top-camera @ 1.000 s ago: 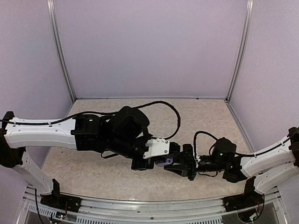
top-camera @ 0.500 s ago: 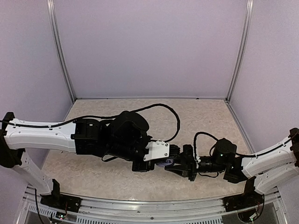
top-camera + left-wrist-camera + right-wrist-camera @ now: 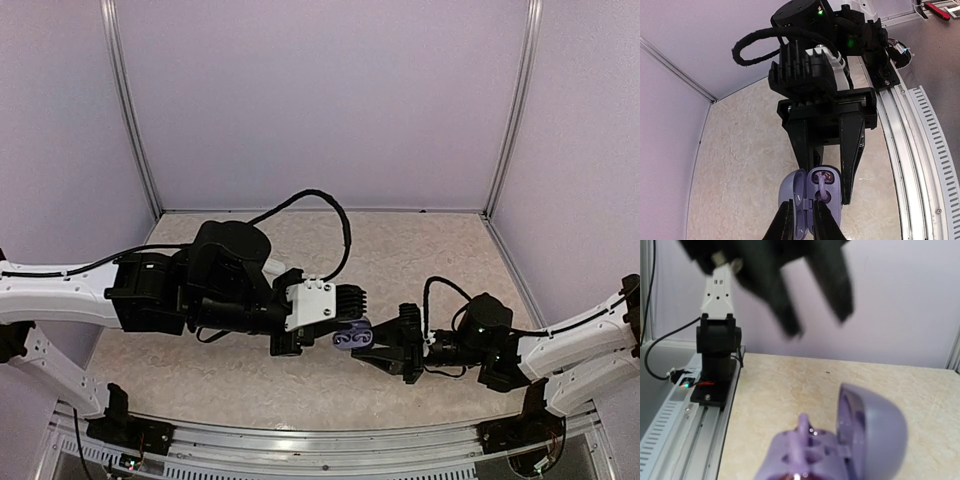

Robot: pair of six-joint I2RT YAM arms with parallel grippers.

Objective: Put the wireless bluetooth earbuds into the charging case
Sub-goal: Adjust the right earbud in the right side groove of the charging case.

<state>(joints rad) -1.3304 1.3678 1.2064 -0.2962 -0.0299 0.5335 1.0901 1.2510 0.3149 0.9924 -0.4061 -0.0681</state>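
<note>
**Left gripper backs off the case**

Lifts the left gripper since a second ago, clear of the right gripper it overlapped then. Parts its fingers only a crack, with nothing gripped between them. Holds the right gripper clamped on the open purple charging case, one finger on each flank. Shows a purple earbud seated in the case's base, just ahead of the left fingertips, lid raised beside it. Spreads a beige speckled table beneath both grippers. Closes the room with plain lilac walls beyond the grippers, metal corner posts, and a ribbed aluminium rail on the near side of them, by the arm bases.
</note>
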